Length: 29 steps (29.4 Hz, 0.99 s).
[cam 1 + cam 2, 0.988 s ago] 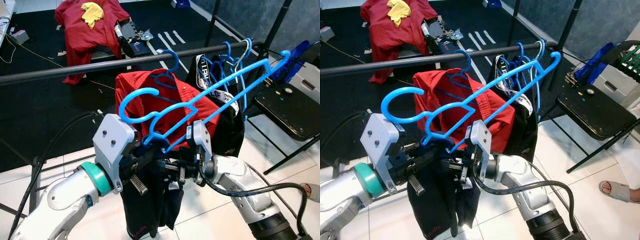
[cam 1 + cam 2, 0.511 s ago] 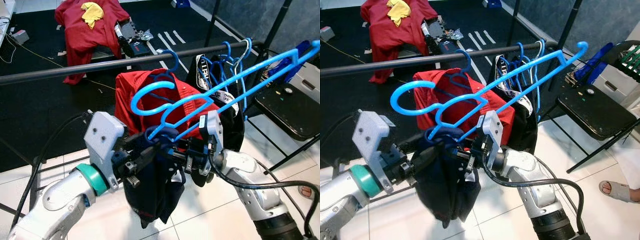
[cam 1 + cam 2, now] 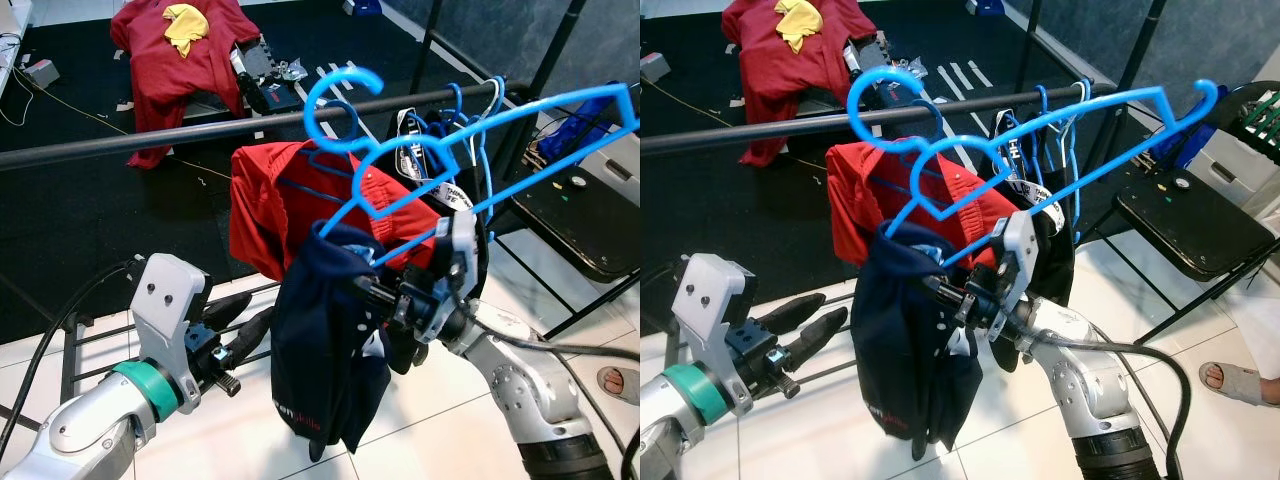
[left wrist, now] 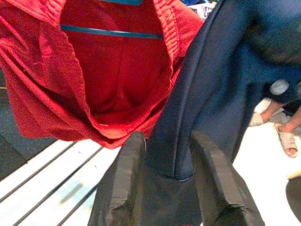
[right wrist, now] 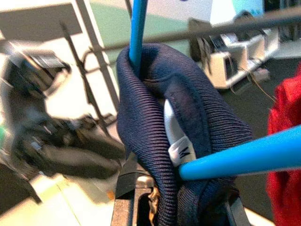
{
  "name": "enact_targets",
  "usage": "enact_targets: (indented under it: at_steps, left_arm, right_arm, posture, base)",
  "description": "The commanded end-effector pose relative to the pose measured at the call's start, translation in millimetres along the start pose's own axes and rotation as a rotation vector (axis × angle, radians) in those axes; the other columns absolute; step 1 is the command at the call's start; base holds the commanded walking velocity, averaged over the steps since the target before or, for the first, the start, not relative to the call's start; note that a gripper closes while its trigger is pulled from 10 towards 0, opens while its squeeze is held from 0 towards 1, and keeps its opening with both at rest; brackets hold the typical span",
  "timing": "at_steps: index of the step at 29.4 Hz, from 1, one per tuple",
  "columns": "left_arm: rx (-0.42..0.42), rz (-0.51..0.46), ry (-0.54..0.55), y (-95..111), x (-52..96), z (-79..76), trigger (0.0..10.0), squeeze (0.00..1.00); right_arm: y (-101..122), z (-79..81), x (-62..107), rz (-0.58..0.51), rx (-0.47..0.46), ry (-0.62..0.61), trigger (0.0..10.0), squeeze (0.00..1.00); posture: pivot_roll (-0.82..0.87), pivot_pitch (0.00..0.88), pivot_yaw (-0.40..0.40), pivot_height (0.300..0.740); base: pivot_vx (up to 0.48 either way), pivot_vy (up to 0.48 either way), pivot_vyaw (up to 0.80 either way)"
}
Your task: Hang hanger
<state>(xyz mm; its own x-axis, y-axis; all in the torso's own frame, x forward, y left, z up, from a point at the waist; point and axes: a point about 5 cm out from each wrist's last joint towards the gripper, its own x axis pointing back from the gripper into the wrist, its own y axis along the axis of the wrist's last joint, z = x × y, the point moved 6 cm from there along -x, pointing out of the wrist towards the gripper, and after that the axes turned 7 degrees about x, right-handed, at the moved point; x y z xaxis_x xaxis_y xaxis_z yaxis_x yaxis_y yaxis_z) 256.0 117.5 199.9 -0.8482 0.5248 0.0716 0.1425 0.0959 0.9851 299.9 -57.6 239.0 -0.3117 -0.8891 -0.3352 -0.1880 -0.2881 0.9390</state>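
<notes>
A blue hanger carries a navy garment. My right gripper is shut on the hanger's bar at the garment's collar and holds it up, tilted. The hanger's hook is level with the black rail; I cannot tell whether it is over the rail. My left gripper stands open, low and left of the navy garment, apart from it. Its fingers point at the garment's side.
A red shirt on a blue hanger, a black garment and several bare blue hangers hang on the rail. A black folding chair stands at the right. Red clothes lie on the dark floor behind. A person's sandalled foot is at the right.
My right gripper has raised the hanger and navy garment, bringing the hook up to the rail. My left gripper has drawn away from the garment, down and to the left.
</notes>
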Motion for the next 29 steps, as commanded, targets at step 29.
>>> enact_targets:
  at_steps: [29]
  left_arm:
    - [0.349,-0.17,-0.3,20.1,26.2,-28.8,10.0,0.0]
  right_arm:
    - [-1.1,30.7,34.2,-0.025,-0.392,0.236,0.0,0.0]
  posture:
    - [0.0,0.133,0.052,0.74]
  base:
    - [0.0,0.0,0.0]
